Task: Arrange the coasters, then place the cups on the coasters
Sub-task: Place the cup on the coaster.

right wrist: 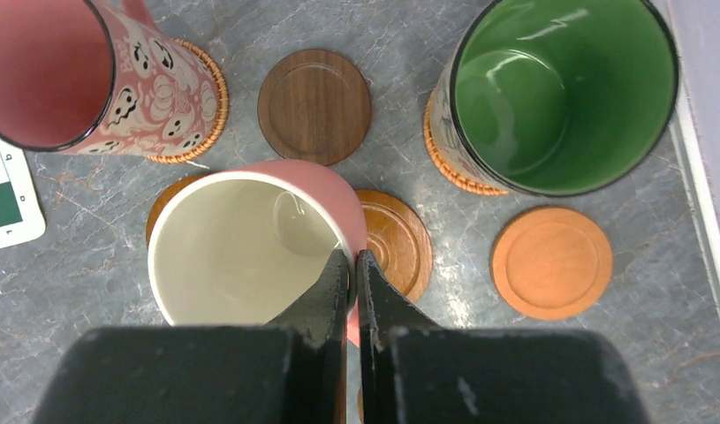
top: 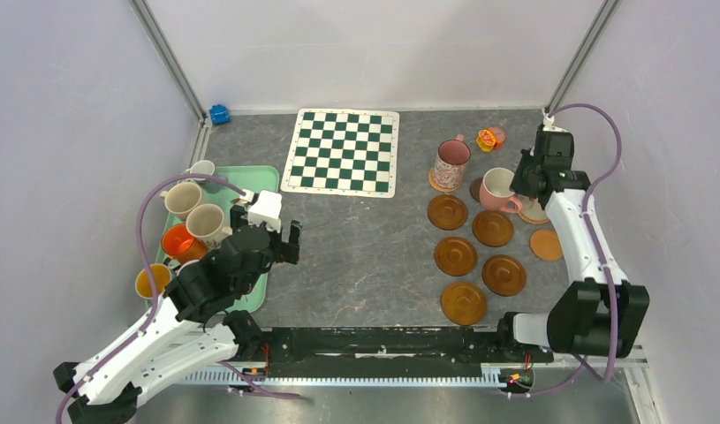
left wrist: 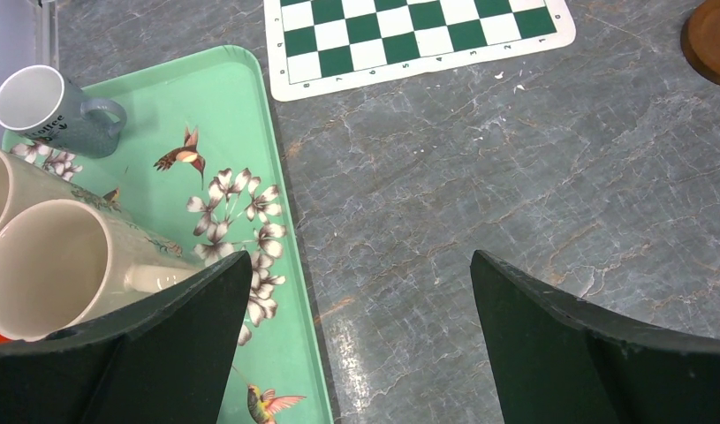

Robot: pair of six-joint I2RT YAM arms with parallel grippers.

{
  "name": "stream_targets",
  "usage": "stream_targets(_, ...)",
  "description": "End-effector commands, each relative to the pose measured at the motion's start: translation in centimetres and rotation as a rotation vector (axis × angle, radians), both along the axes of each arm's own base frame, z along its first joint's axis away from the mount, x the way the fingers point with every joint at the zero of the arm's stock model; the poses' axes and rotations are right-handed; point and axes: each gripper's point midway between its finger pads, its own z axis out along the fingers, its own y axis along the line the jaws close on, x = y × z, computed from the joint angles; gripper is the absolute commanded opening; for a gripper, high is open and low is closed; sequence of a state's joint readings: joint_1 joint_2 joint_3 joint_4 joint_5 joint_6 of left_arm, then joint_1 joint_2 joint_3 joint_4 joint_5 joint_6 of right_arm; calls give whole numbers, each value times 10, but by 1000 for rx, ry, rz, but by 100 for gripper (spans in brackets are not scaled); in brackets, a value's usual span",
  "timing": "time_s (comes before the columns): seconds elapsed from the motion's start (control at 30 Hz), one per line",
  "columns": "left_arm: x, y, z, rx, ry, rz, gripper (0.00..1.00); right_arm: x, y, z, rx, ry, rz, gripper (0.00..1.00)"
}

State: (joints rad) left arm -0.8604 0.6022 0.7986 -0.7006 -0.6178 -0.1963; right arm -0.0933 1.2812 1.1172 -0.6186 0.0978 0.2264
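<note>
My R gripper is pinched tight on the pink cup, handle side. Cup's over a dk brown coaster, btwn ghost-print cup & green-lined cup. L gripper gapes wide over the table, beside mint tray w/ cream cups.

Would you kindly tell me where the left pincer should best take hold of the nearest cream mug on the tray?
Probably the rim wall of the cream mug, near its handle, from above: it stands upright, mouth open, handle turned toward the open left pincer.
</note>
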Motion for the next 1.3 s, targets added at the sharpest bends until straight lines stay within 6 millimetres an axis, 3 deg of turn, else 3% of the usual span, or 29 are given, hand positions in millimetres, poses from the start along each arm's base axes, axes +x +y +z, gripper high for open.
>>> stream_targets(0.0,3,-5,7,-18,-24,-14,100,45,-3,37,40,-160,1,0)
stream_targets(0.3,3,-2,8,-15,-32,-2,100,75,-12,20,83,-108,-48,0)
stream_targets(0.67,3,2,10,-18,-43,14,100,93,-19,5,111,-73,-89,0)
stream_targets(1.27,5,3,7,-1,-35,23,100,104,-28,-20,103,-19,-95,0)
